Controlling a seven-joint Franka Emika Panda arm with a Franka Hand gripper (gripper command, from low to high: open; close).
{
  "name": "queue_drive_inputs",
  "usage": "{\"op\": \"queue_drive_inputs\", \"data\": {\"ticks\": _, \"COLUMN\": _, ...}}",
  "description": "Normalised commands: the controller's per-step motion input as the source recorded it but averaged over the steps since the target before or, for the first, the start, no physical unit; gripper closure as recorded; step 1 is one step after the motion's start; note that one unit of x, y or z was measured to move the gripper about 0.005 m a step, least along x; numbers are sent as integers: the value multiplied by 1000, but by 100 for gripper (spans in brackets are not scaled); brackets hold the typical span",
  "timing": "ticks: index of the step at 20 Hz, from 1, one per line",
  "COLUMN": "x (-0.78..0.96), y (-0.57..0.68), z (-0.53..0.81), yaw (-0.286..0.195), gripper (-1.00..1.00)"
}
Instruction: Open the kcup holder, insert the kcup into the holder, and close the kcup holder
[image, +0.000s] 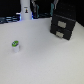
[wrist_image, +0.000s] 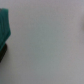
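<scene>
The kcup holder (image: 63, 26) is standing on the pale table (image: 45, 60), toward the far side on the exterior view's right, and it serves here as the landmark. It is a black boxy unit that is showing two stacked drawer fronts, each with a small pale handle, and both fronts are sitting flush with the body, so the drawers are looking closed. The kcup (image: 15, 46) is resting upright on the table, well apart from the kcup holder, toward the exterior view's left and nearer to the camera than the holder is; its bright green top is facing up and its white body is below it. A tall white post (image: 25, 11) is standing at the far edge of the table, to the exterior view's left of the kcup holder and apart from it, with dark blurred shapes behind it. The gripper is not appearing clearly in the exterior view, so it is not possible to tell whether its fingers are apart or together. The wrist view is showing mostly the plain pale table surface (wrist_image: 50, 45), with a blurred teal shape (wrist_image: 4, 27) and a dark patch (wrist_image: 2, 52) at one edge; the picture is too blurred to say what these are.
</scene>
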Motion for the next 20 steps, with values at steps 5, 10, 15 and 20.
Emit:
{"op": "queue_drive_inputs", "data": {"ticks": 5, "x": -423, "y": 593, "z": 75, "yaw": -177, "gripper": -100}}
{"op": "queue_drive_inputs", "data": {"ticks": 10, "x": -384, "y": 608, "z": 52, "yaw": -190, "gripper": -100}}
{"op": "queue_drive_inputs", "data": {"ticks": 15, "x": -338, "y": 649, "z": 12, "yaw": -194, "gripper": -100}}
{"op": "queue_drive_inputs", "data": {"ticks": 20, "x": -321, "y": 668, "z": 12, "yaw": -191, "gripper": -100}}
